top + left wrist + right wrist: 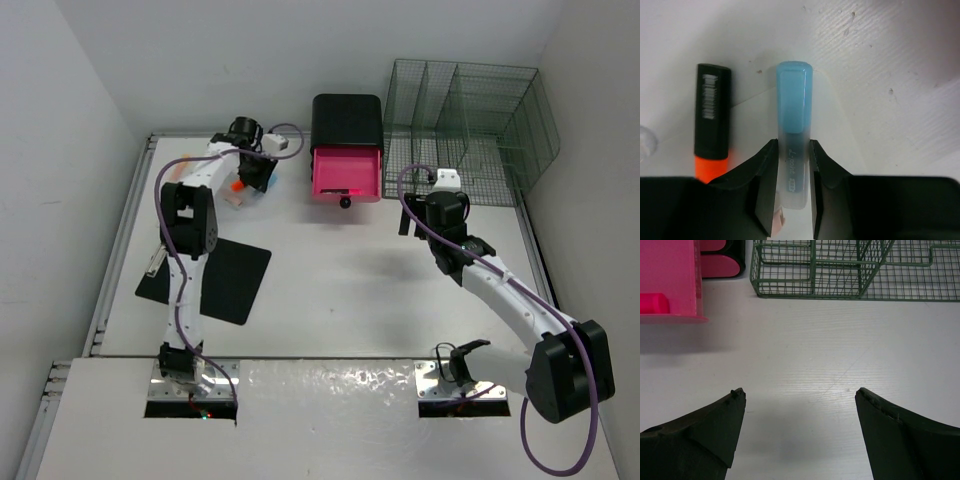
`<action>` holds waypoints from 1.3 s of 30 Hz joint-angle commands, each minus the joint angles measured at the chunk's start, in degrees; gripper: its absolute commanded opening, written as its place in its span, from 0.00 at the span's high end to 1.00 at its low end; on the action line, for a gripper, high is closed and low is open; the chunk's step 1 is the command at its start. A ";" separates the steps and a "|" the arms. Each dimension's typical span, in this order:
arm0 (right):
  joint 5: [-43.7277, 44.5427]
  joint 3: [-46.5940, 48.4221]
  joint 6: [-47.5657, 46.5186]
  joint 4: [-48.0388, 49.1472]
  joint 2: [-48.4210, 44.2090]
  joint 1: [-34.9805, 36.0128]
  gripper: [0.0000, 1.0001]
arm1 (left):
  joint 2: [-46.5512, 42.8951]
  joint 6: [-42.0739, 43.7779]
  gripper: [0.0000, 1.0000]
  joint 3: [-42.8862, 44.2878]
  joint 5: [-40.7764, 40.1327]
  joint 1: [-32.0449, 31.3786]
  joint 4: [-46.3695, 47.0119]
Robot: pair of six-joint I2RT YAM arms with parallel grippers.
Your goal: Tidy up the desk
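Two pincers hang over the large white flat rectangular worktop point(350, 280), which spans the whole scene under both arms. The left pincer point(793, 150), at far left, is clamped on a translucent blue plastic highlighter point(792, 95) that lies just beside an orange, black-capped highlighter point(712, 120). The right pincer point(800, 392) stands wide apart, holding nothing, near the green wire rack point(840, 270).

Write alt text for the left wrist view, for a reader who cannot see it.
The left hand grips a blue highlighter, which lies on the white desk, between its two black fingers. An orange highlighter with a black cap lies beside it, parallel and not touching.
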 commanded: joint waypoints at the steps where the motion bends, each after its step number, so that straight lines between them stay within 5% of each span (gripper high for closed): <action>1: 0.77 0.33 -0.19 1.42 -1.20 -0.15 0.12 | -9.20 -3.24 1.00 4.47 -1.04 0.43 0.90; 6: 0.24 0.33 -0.19 1.33 -0.50 -0.15 0.12 | -16.58 -2.29 1.00 7.54 -3.40 -1.59 -0.67; 12: -0.20 0.25 0.07 1.60 -0.23 -0.24 0.12 | -24.94 4.14 1.00 5.09 -10.88 -13.18 -1.64; 21: 0.59 -0.89 -0.28 0.10 -2.77 -0.15 0.12 | -15.72 7.04 1.00 13.61 -14.93 -27.25 -5.42; 29: 2.26 -2.48 -0.81 -0.25 -5.15 -0.24 0.12 | -8.42 8.53 1.00 17.66 -18.61 -29.98 -2.97; 32: 2.09 -2.65 -0.81 -0.43 -5.33 -0.24 0.12 | -7.45 9.68 0.92 16.87 -20.99 -29.98 -0.59; 36: 2.26 -2.74 -0.98 -0.60 -5.77 -0.24 0.12 | -6.84 10.03 0.63 17.66 -20.12 -29.98 -0.41; 39: 2.44 -3.01 -1.07 -0.69 -5.77 -0.24 0.12 | -5.96 10.12 0.57 18.62 -20.55 -29.98 -0.15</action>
